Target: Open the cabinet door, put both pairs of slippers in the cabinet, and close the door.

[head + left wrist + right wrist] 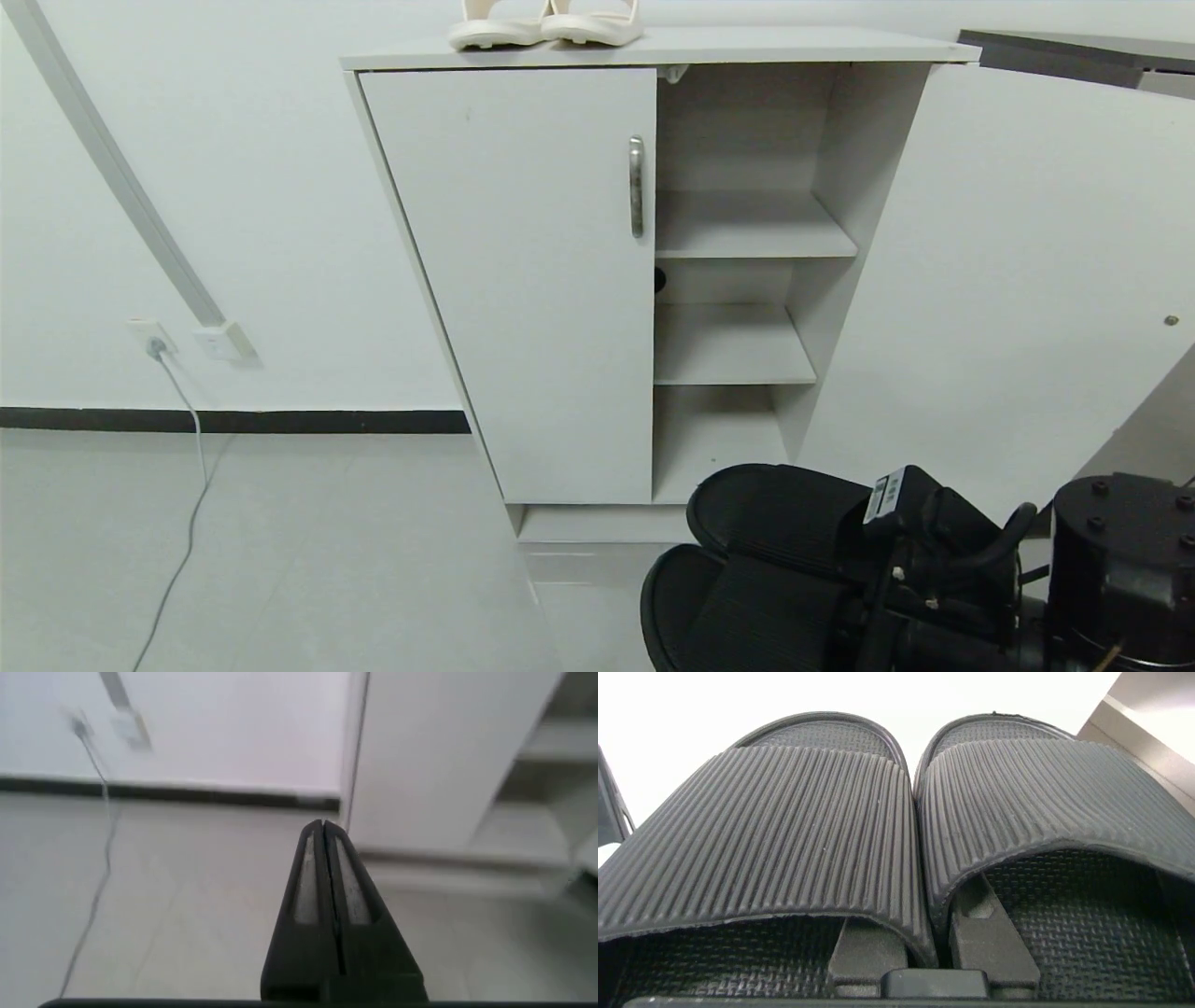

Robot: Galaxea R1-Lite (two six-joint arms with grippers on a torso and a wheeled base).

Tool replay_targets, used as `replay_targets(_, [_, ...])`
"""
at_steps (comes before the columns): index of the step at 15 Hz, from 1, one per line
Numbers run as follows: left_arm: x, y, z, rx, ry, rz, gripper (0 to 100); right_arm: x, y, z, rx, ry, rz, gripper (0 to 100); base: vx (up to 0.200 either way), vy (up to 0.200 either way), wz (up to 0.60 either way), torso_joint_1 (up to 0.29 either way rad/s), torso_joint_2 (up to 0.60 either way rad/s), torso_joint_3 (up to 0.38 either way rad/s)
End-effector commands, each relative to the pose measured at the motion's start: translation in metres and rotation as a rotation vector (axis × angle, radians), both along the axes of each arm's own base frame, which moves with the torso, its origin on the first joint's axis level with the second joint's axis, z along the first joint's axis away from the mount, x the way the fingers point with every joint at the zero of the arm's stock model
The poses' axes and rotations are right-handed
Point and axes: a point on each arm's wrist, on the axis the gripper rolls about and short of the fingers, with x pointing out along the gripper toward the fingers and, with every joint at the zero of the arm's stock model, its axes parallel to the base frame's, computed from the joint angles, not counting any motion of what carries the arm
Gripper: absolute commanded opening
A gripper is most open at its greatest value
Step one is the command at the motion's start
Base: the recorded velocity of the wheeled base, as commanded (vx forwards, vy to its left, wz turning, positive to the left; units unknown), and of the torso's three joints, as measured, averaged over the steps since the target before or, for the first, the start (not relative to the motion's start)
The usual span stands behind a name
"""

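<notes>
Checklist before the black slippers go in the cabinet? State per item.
1. Right cabinet door open: ok.
2. Black slippers clamped in right gripper, fingers inside the straps: ok.
3. Shelves bare: ok.
4. Left gripper shut, holding nothing, off the cabinet: ok.
5. White slippers stowed: not ok, on the cabinet top.
6. Pair fits the open half side by side: cannot tell.
</notes>
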Motion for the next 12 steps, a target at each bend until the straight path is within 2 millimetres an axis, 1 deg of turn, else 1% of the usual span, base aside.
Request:
replay_targets(1, [0.0, -0.001, -0.002, 0.002, 0.008, -0.029, 0, 0.001, 0.001, -0.002, -0.008, 0.003, -0.007, 0, 0.0, 0.0, 0.0, 0.0, 0.0, 0.0])
replay_targets(2, [0.0, -0.001, -0.002, 0.004, 0.005, -0.048, 0, 0.002, 0.002, -0.002, -0.01, 0.002, -0.013, 0, 0.0, 0.0, 0.0, 0.0, 0.0, 0.0])
replay_targets(3, [-0.003, 0.001, -0.003, 0.002, -0.031, -0.145, 0, 0.003, 0.003, -0.003, -0.016, 0.003, -0.023, 0, 0.0, 0.0, 0.0, 0.0, 0.0, 0.0])
replay_targets(7, [-0.006, 0.002, -0.004, 0.002, -0.075, -0.067, 0, 0.003, 0.004, -0.001, -0.012, -0.004, -0.023, 0, 0.0, 0.0, 0.0, 0.0, 0.0, 0.0])
replay_targets(9, [-0.006, 0.001, -0.004, 0.008, -0.075, -0.09, 0, 0.004, 0.008, -0.001, -0.016, -0.008, -0.074, 0, 0.0, 0.0, 0.0, 0.0, 0.0, 0.0])
replay_targets(10, [-0.006, 0.001, -0.004, 0.0, -0.075, -0.095, 0, 0.003, 0.02, -0.007, -0.022, 0.018, -0.171, 0, 0.0, 0.0, 0.0, 0.0, 0.0, 0.0])
replay_targets(11, [-0.006, 0.001, -0.004, -0.002, -0.075, -0.094, 0, 0.001, 0.028, -0.009, -0.013, 0.033, -0.224, 0, 0.0, 0.0, 0.0, 0.0, 0.0, 0.0])
replay_targets(12, [-0.006, 0.001, -0.004, -0.002, -0.075, -0.094, 0, 0.001, 0.051, -0.01, 0.031, 0.056, -0.324, 0, 0.0, 0.0, 0.0, 0.0, 0.0, 0.0])
